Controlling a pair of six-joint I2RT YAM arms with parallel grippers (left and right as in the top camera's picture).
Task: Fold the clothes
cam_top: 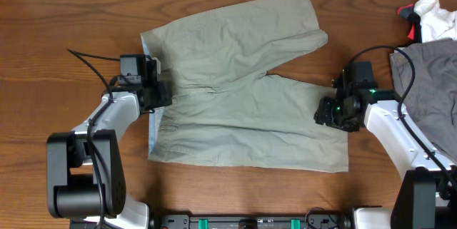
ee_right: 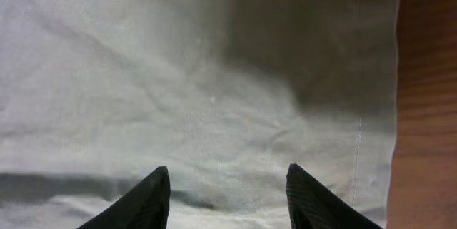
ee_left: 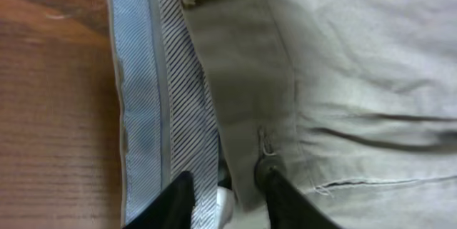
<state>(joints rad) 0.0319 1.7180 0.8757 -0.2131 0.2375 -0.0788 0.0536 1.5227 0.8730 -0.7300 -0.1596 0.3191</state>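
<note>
Spread flat across the wooden bench (cam_top: pixel 57 15): pale khaki-green shorts (cam_top: pixel 235 65), waistband (ee_left: pixel 164 79) to the left, both legs pointing right. Reaching in low from the near left, the left end effector (cam_top: pixel 158 92), down at the waistband, jaws partly apart astride its striped inner edge. Angled in from the near right, the right end effector (cam_top: pixel 325 111), by the lower leg's hem, jaws half open above the cloth.

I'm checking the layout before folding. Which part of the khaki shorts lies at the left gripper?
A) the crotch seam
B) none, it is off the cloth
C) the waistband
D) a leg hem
C: in the overhead view the left gripper sits at the waistband end of the shorts, and its wrist view shows the striped waistband lining.
</note>
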